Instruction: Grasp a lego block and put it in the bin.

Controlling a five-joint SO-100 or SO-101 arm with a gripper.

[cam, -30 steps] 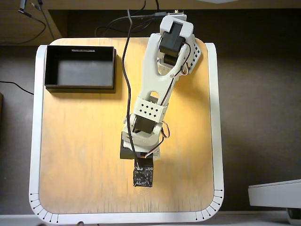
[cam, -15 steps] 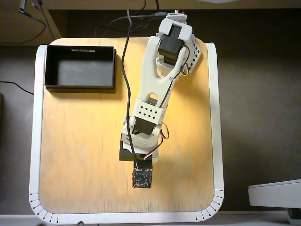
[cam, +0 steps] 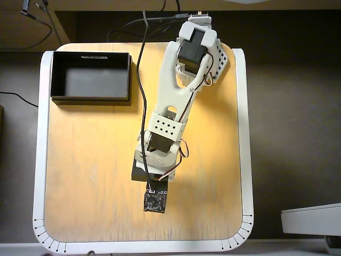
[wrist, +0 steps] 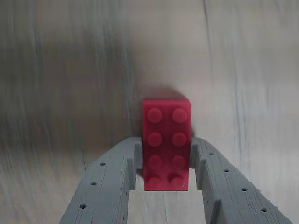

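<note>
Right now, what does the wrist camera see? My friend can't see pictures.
A small red studded plastic brick sits between the two grey fingers of the gripper, which press against its sides. Behind it is a blurry pale wooden tabletop.

red studded lego block [wrist: 166, 144], grey claw [wrist: 166, 161], black bin [cam: 91, 76], pale wood table [cam: 90, 160]

wooden table [cam: 90, 160], black cables [cam: 128, 26]

Arm's [cam: 173, 114] tip now further left, overhead view.
</note>
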